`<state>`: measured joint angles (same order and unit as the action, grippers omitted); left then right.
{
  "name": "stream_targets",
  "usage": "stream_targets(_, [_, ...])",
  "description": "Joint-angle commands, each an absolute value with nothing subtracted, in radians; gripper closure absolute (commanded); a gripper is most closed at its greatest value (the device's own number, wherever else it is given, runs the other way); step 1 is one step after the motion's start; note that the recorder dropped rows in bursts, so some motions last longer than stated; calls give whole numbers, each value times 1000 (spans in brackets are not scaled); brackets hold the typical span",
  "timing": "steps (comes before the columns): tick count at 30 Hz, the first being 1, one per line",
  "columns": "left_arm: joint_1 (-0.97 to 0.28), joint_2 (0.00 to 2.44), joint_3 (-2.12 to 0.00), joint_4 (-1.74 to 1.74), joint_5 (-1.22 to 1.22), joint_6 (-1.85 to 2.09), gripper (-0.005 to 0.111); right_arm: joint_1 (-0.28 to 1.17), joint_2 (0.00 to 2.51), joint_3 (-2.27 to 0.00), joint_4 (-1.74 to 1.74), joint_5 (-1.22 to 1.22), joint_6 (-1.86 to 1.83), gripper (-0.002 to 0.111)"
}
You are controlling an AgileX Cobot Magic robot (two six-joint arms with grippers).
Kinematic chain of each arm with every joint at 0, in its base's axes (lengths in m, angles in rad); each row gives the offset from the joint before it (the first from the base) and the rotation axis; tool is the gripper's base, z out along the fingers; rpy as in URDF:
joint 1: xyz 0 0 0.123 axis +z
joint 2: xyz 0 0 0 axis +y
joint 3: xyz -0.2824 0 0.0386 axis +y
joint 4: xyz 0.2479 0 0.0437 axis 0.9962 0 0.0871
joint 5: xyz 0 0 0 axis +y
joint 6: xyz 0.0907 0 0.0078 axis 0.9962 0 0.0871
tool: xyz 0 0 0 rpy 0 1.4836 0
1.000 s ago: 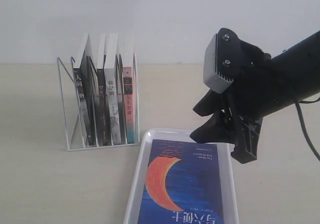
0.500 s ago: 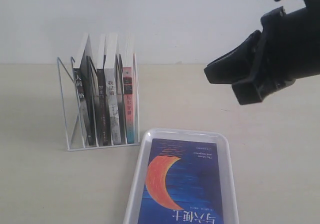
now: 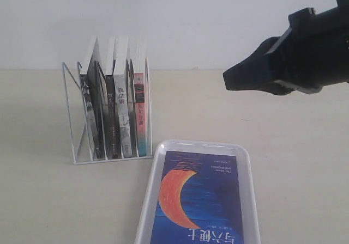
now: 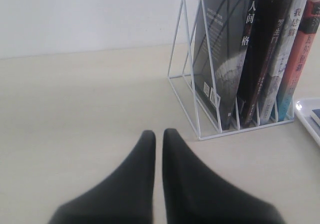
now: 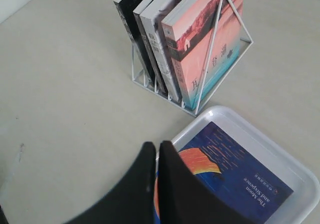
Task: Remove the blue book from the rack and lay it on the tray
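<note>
Right claw [image 3: 226,80] pinched closed on nothing, raised above the table [image 3: 305,162]. Left claw [image 4: 159,134] narrow too, empty, low near the rack [image 3: 87,161]. Blue book [image 3: 199,200] lies flat, cover up, inside the tray [image 3: 202,144] just beside the rack, which has four books upright.

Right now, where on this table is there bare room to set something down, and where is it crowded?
Bare beige tabletop lies left of the white wire book rack and right of the glossy white tray. Crowded: books pack the rack, the dark blue book with orange crescent fills the tray, and only a narrow gap parts them.
</note>
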<state>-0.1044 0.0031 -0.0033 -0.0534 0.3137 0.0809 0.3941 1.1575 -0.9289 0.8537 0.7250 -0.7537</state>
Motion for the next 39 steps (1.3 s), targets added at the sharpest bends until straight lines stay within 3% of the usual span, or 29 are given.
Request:
stream_targets(1, [-101, 0, 0, -53, 314, 74, 102, 389, 1150, -930, 857, 726, -754, 107])
stream_targets(19, [-101, 0, 0, -53, 314, 74, 102, 426, 1146, -883, 865, 667, -641, 107])
stream_targets(28, [-101, 0, 0, -53, 314, 74, 102, 619, 1020, -513, 896, 112, -618, 107])
stream_targets(39, [-101, 0, 0, -53, 314, 74, 102, 412, 587, -257, 904, 0, -397, 107])
